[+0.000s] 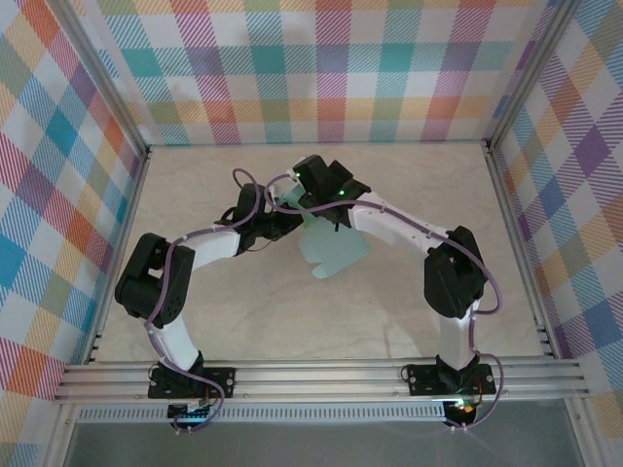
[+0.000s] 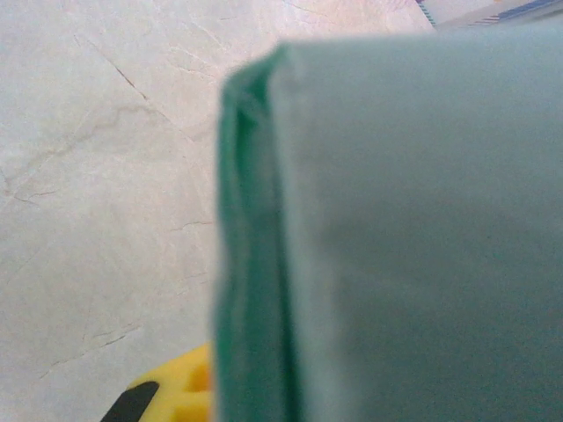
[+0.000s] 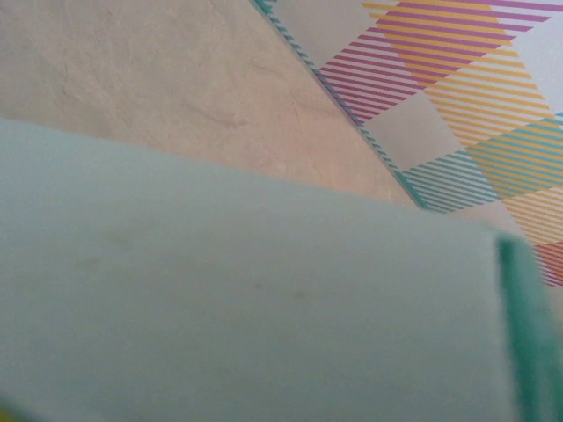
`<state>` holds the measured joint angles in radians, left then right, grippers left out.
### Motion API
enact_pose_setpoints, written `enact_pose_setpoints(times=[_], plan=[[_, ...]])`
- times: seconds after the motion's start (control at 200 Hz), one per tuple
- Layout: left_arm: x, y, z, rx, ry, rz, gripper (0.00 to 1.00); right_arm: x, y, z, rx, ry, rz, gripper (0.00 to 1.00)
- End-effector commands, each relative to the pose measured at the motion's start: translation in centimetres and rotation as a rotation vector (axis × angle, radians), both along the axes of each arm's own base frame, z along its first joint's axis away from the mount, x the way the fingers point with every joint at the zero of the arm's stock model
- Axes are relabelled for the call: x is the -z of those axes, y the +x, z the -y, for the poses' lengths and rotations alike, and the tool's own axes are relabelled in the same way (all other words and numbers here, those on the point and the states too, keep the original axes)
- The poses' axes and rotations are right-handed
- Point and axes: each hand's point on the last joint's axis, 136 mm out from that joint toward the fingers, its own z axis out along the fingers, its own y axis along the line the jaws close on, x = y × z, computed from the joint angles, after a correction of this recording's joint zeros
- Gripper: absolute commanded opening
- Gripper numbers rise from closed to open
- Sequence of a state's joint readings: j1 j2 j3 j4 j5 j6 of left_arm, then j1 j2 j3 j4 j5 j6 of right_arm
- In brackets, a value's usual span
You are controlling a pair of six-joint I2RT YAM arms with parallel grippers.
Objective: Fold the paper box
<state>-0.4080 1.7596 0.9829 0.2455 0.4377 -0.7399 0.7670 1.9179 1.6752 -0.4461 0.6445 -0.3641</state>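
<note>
Our left gripper (image 1: 279,222) is closed on the paper box (image 1: 333,251), steadying it over the middle of the table (image 1: 243,321), we judge, for folding by the right gripper (image 1: 316,195), whose fingers we cannot tell open or closed.

Two white-and-black robot arms are reaching in from a silver aluminium rail (image 1: 321,377) at the near edge and meeting over the middle of a beige, marble-patterned table (image 1: 243,321). Between them a pale mint, thin-card paper box (image 1: 336,251) is sitting with its rounded flaps pointing toward the near side. The left gripper (image 1: 280,220) is pressing closed at the card's left edge. The right gripper (image 1: 313,199) is hovering over the card's far end, its jaws too hidden to read. Purple cables (image 1: 492,292) are looping along both arms. Pastel plaid walls (image 1: 292,68) are enclosing the table on three sides.
</note>
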Motion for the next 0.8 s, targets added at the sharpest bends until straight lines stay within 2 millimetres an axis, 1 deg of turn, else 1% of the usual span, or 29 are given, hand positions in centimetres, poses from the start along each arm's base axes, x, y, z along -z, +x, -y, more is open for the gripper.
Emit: enact_pose_setpoints(times=[0.0,0.19,0.36,0.545,0.615,0.665,0.795], plan=[[-1.9,0.8,0.9,0.028,-0.018,0.059,0.0,-2.6,-1.1,0.9,0.019,0.096,0.004,0.92],[-1.2,1.1,0.7,0.007,-0.002,0.021,0.0,-4.2,-2.2,0.6,-0.001,0.18,-0.013,0.94],[-0.7,1.2,0.7,0.002,0.011,0.002,0.0,-7.1,-2.7,1.2,0.011,0.275,0.01,0.94],[-0.3,1.1,0.7,0.001,0.015,-0.016,0.0,-9.4,-3.4,1.8,0.026,0.387,-0.006,0.93],[-0.1,1.1,0.6,0.0,0.023,-0.022,0.0,-9.9,-3.7,2.1,0.022,0.427,-0.022,0.93],[0.0,1.1,0.6,-0.002,0.03,-0.027,0.0,-10.2,-3.9,2.2,0.037,0.491,-0.044,0.92],[0.3,0.8,0.1,0.007,0.083,-0.035,0.0,-10.3,-4.2,3.0,0.046,0.582,-0.093,0.92]])
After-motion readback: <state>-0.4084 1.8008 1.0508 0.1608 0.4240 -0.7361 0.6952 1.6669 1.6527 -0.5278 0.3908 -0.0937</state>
